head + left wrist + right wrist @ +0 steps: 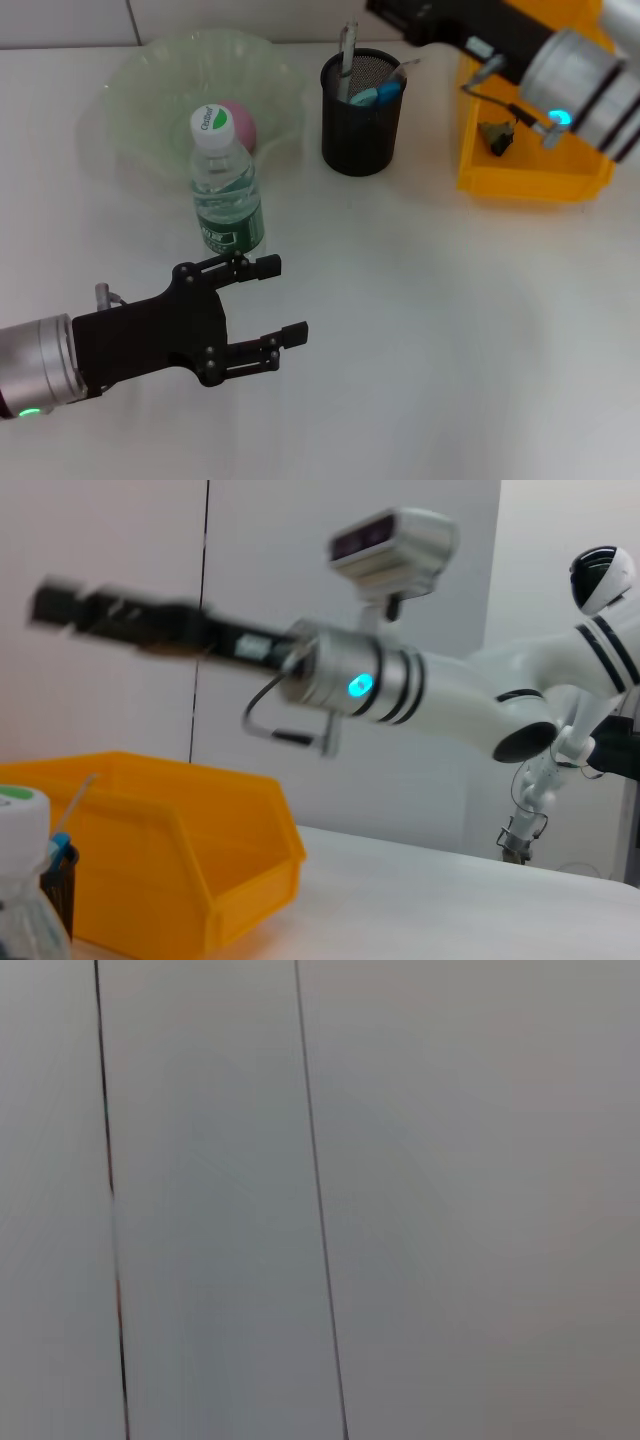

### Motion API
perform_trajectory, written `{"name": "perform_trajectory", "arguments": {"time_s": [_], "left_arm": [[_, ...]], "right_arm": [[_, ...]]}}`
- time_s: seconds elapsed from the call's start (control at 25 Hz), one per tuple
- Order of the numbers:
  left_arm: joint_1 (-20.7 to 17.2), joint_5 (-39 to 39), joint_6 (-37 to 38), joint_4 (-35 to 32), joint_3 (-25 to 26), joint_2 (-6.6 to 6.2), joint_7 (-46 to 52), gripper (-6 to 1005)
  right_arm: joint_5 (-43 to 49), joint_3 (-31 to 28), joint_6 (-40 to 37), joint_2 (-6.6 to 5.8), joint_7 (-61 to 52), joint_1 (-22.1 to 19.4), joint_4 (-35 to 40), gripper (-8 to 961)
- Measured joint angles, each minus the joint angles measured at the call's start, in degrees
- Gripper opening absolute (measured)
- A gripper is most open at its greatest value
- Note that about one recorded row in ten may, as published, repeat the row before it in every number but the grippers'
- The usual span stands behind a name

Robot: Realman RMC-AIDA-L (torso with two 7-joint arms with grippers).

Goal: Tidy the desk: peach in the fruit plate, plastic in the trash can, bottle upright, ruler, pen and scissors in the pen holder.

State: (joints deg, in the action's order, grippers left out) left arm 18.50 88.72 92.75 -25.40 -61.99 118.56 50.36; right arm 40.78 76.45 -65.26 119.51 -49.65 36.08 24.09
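Your left hand (268, 300) hangs with fingers apart just beside the upright bottle (226, 185); back it away level to avoid tipping. The right hand's fingers are beyond the top edge of the head view.

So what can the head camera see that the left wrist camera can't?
Only the head view shows the peach in the green plate, the whole pen holder with items standing in it, and the left gripper, jaws open, just in front of the bottle. Only the left wrist view shows the robot's white body and the wall behind it. Both show the upright bottle, the orange bin, the white table and the right arm raised over the bin.
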Motion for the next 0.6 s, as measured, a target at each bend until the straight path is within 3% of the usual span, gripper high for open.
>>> {"name": "perform_trajectory", "arguments": {"time_s": [0.04,0.16,0.2,0.24,0.28,0.32,0.36,0.44,0.6], "left_arm": [[-0.1,-0.1,0.1,0.0,0.1,0.0,0.0,782],[-0.4,-0.1,0.1,0.0,0.4,-0.03,0.2,782],[-0.8,-0.1,0.2,0.0,0.7,-0.06,0.2,782],[-0.8,-0.1,0.2,0.0,0.7,-0.06,0.2,782],[-0.9,-0.1,0.3,0.0,0.9,-0.1,0.2,782],[-1.0,-0.1,0.5,0.0,0.9,-0.12,0.2,783],[-1.0,-0.1,0.5,0.0,0.9,-0.12,0.2,783],[-1.2,-0.2,2.2,0.0,1.4,-0.18,0.9,783],[-1.3,0.0,2.6,0.0,1.7,-0.22,2.8,783]], "right_arm": [[0.0,0.0,0.0,0.0,0.0,0.0,0.0,456],[3.5,0.1,-3.5,-1.15,-10.6,-7.4,10.8,515],[9.9,-0.9,-6.2,-2.19,-18.1,-11.7,16.8,535],[9.9,-0.9,-6.2,-2.19,-18.1,-11.7,16.8,580],[17.6,-3.5,-10.5,-2.84,-23.6,-14.2,20.3,626],[17.6,-3.5,-10.5,-2.84,-23.6,-14.2,20.3,671],[23.3,-5.6,-14.0,-3.09,-26.2,-15.1,21.5,717],[42.4,-13.6,-25.2,-3.2,-30.5,-16.2,24.1,773],[49.5,-15.7,-29.2,-3.02,-30.6,-16.5,24.5,820]]}}
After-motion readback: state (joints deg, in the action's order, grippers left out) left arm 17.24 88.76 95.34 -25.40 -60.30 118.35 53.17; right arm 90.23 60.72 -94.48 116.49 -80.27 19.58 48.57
